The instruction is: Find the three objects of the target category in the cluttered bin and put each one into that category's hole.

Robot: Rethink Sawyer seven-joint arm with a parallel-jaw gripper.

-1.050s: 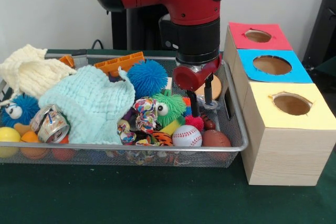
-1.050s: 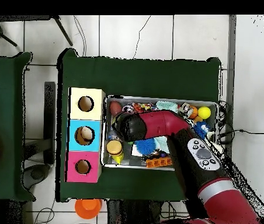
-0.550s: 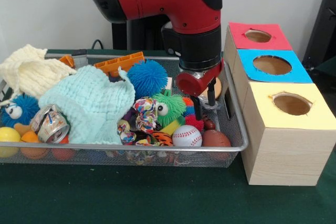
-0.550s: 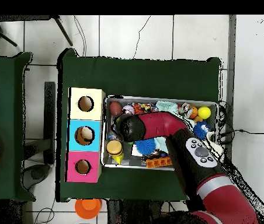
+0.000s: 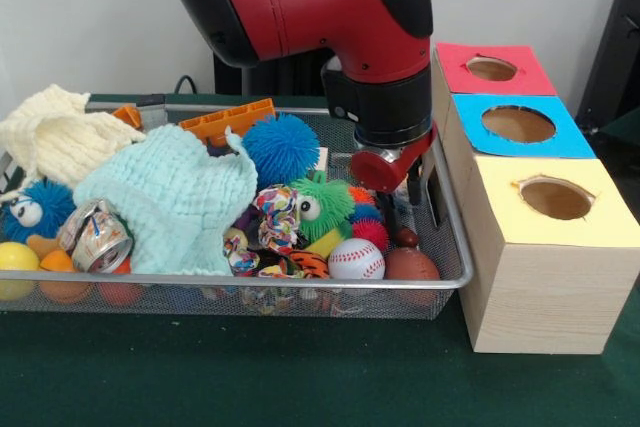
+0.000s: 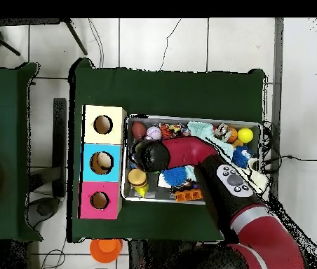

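- The claw (image 5: 402, 209) hangs low inside the wire bin (image 5: 452, 277), at its 3 o'clock end; it is open and holding nothing.
- Near: a baseball (image 5: 356, 259) and a brown ball (image 5: 411, 265).
- Farther, at 2 o'clock: yellow hole (image 5: 556, 198), blue hole (image 5: 518, 124), red hole (image 5: 491, 69).

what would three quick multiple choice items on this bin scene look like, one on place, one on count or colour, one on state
1. Where is the baseball in the front view?
A. against the wire bin's front wall
B. on the yellow box
C. on the green table

2. How many holes does the sorting box show?
A. two
B. three
C. four

3. How does the crushed can lie?
A. upright on its base
B. inside a hole
C. tipped on its side among the clutter

Answers: 1 A, it sits just behind the wire bin's front mesh. 2 B, one hole each in the red, blue and yellow tops. 3 C, it leans beside the mint cloth.
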